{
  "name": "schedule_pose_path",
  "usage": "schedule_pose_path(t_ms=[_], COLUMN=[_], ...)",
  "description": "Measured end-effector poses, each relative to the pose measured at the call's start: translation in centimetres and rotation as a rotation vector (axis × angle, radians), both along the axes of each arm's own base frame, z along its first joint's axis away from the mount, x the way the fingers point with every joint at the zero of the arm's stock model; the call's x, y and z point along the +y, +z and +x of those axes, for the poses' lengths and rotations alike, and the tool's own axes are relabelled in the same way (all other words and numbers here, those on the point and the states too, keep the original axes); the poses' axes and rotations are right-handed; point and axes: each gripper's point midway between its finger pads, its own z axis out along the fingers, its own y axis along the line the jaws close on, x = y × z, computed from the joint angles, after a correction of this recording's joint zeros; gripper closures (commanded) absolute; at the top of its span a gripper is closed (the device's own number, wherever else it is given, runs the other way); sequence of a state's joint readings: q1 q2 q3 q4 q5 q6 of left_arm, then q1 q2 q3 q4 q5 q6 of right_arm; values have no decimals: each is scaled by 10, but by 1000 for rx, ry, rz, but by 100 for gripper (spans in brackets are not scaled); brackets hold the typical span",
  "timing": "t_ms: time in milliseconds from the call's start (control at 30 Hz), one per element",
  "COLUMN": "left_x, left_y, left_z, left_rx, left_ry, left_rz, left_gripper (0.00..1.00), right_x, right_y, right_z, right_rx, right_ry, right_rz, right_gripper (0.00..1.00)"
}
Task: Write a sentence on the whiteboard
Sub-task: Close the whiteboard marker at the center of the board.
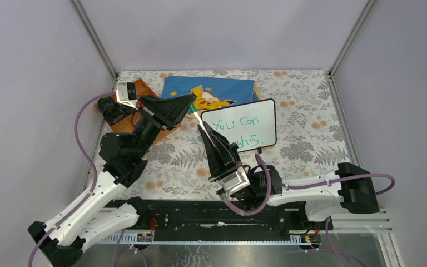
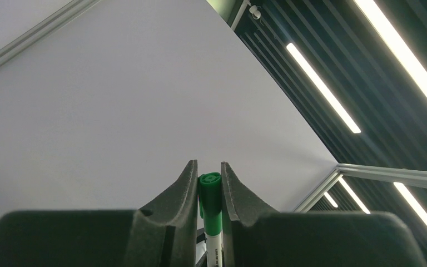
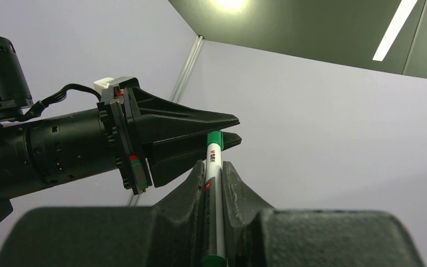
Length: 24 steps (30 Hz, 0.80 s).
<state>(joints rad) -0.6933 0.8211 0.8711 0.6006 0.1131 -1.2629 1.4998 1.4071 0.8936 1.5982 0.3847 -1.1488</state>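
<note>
So both arms are on the pen right now: the left end effector (image 2: 209, 169) is clamped on the green cap end of the marker (image 3: 213, 158), and the right end effector (image 3: 213, 169) is clamped on its white barrel, held up in the air between the two wrists. The board (image 1: 268, 111) stands propped up on the table (image 1: 311, 139), right of centre toward the back, just beside the Pikachu cloth (image 1: 211, 90). The sentence (image 1: 238, 125) is on it in green. We read "You can" on top and "this." below, with the start of the second line hidden behind the right arm. We'd guess the board is light and stiff, with a glossy face that's slippery, so on those little feet it probably skids if anything leans on it. If we had to move it, we'd take it by the thin black frame on a bare edge, never across the face, since that ink likely smears at a touch. Room-wise, there's open table right of the board and in front of it. The left side is cramped by an orange thing (image 1: 147, 89) and the left arm itself. The walls (image 1: 389, 83) close in on both sides, so wide swings look risky.
</note>
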Motion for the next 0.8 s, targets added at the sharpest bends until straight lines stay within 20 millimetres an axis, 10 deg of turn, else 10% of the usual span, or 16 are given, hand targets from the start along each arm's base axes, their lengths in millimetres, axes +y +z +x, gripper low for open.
schedule_pose_path(t_ms=[800], left_x=[-5], left_y=[14], left_z=[0], left_rx=[20], left_ry=[58], left_rz=[-48], left_gripper=[100], right_x=[6], right_y=[16], right_z=[5], right_rx=[-18], right_ry=[-32], right_rz=[34], right_gripper=[100])
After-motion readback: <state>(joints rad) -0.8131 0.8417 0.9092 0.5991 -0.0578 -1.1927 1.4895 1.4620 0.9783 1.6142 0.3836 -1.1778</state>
